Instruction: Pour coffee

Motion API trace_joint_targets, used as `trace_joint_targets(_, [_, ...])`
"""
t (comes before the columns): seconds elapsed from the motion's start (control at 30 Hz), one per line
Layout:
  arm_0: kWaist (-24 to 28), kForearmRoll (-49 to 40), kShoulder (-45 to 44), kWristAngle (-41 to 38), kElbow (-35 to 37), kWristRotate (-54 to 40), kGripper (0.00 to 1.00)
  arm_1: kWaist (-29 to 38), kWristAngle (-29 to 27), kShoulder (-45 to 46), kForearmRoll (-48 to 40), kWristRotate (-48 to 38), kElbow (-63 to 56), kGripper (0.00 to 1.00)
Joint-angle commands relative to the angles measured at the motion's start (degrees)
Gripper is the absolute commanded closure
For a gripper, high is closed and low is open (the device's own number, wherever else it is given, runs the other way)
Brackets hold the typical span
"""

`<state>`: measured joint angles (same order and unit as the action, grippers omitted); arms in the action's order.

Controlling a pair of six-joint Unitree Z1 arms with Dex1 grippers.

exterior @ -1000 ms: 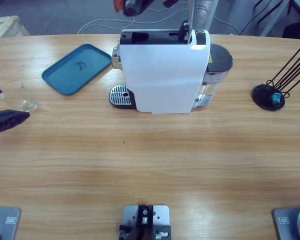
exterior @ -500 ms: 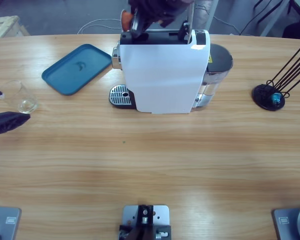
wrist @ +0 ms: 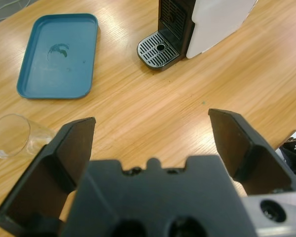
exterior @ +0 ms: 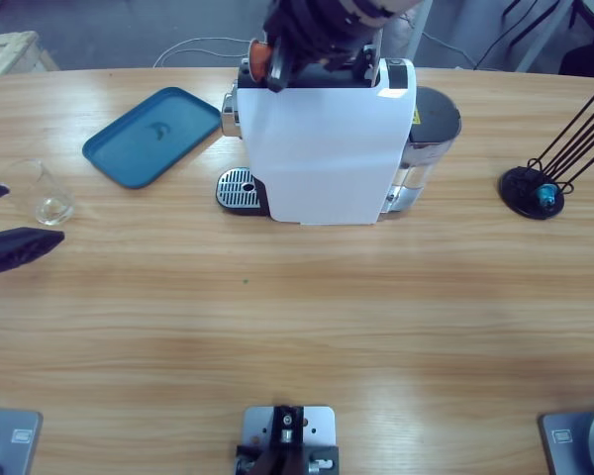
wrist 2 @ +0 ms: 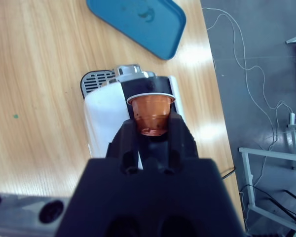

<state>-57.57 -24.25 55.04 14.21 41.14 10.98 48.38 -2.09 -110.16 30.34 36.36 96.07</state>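
1. Long wooden table (exterior: 297,327), bearing everything below.
2. White coffee machine (exterior: 327,148) at the far middle, upright, round drip grate (exterior: 240,188) sticking out toward the left end.
3. Teal tray (exterior: 153,136) lying flat left of the machine, long axis slanting from near-left to far-right.
4. Right gripper (exterior: 277,54) over the machine's top, at its grate end, fingers clamped on an orange capsule (wrist 2: 150,112); capsule's wide rim away from the gripper body, narrow end tucked between the fingers, axis in line with the fingers.
5. Left gripper (wrist: 150,133) low at the table's left edge, fingers spread wide, holding nothing.
6. Black capsule rack (exterior: 535,190) at the right end, thin rods leaning up and right, small blue capsule (exterior: 547,194) at its base.
7. Clear glass (exterior: 42,190) standing to one side of the left fingers' tips, touching neither as far as visible; looks clear inside, no dark coffee layer to make out.
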Motion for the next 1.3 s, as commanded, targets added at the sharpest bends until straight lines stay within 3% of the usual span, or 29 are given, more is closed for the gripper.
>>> trace_joint_targets(0.03, [-0.18, 1.14, 1.09, 0.9, -1.94, 0.53, 0.009, -1.1, 1.04, -2.87, -0.19, -0.16, -1.96, 1.0])
trace_joint_targets(0.17, [-0.18, 1.21, 1.11, 0.9, -2.1, 0.6, 0.009, -1.1, 1.44, -3.04, -0.19, -0.5, -2.19, 1.0])
trace_joint_targets(0.2, [-0.18, 1.21, 1.07, 0.9, -2.15, 0.62, 0.009, -1.1, 1.65, -3.04, -0.15, -0.78, -2.21, 0.956])
trace_joint_targets(0.27, [-0.18, 1.21, 1.04, 0.9, -2.27, 0.62, 0.009, -1.1, 1.72, -2.99, -0.19, -1.41, -2.21, 0.53])
trace_joint_targets(0.33, [-0.18, 1.23, 1.04, 0.9, -2.38, 0.62, 0.009, -1.1, 1.42, -2.88, -0.28, -1.83, -2.35, 0.173])
trace_joint_targets(0.37, [-0.18, 1.23, 1.06, 0.9, -2.38, 0.62, 0.009, -1.1, 1.21, -2.74, -0.4, -2.06, -2.45, 0.06])
trace_joint_targets(0.5, [-0.18, 1.31, 1.04, 0.9, -2.38, 0.57, 0.009, -1.1, 0.63, -2.27, -0.47, -2.73, -2.56, 0.0])
trace_joint_targets(0.67, [-0.18, 1.31, 1.09, 0.9, -2.38, 0.6, 0.009, -1.1, 1.23, 0.1, -1.21, -3.34, -2.21, 0.019])
trace_joint_targets(0.7, [-0.18, 1.38, 1.04, 0.9, -2.38, 0.55, 0.009, -1.03, 2.0, 1.07, -1.23, -3.96, -1.71, 0.133])
trace_joint_targets(0.83, [-0.18, 2.32, 1.06, 0.97, -2.29, 0.53, 0.009, 1.86, 3.97, 4.76, 4.33, -12.57, 4.67, 0.98])
trace_joint_targets(0.9, [-0.2, 3.02, 1.06, 0.96, -2.13, 0.53, 0.009, 3.49, 2.02, 6.12, 7.14, -17.55, 5.25, 1.0])
trace_joint_targets(0.97, [-0.2, 3.34, 1.04, 0.9, -1.8, 0.53, 0.009, 5.04, 0.56, 8.95, 4.06, -24.07, -0.17, 1.0])
trace_joint_targets(1.03, [-0.2, 3.34, 0.76, 0.9, -1.67, 0.53, 0.009, 7.6, -6.12, 11.95, 1.2, -33.05, -6.34, 1.0])
trace_joint_targets(1.17, [-0.18, 3.34, 0.12, 0.73, -1.67, 0.44, 0.009, 9.19, -8.84, 19.69, 0.02, -46.62, -15.51, 1.0])
trace_joint_targets(1.3, [-0.18, 3.34, 0.53, 0.75, -1.5, 0.35, 0.009, 9.19, -20.11, 28.55, -3.6, -57.71, -23.12, 1.0])
